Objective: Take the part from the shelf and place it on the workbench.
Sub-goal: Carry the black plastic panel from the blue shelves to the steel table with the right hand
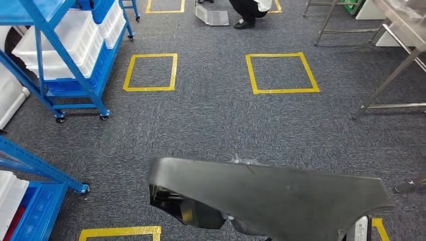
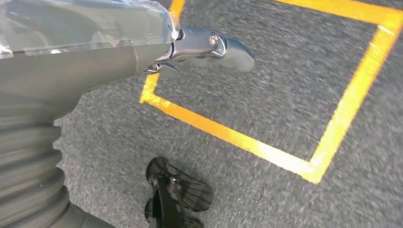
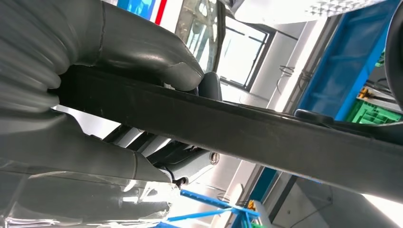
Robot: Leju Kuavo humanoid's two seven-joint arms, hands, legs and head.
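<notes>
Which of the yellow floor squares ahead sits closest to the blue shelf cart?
The left square, beside the blue cart; the right square lies toward the metal table legs.

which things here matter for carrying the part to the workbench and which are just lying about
Job:
black part, held across the front of the robot
right hand, gripping the part
metal workbench, far right

Lying about:
blue shelf with white bins
yellow tape squares on the carpet
person at the back
</notes>
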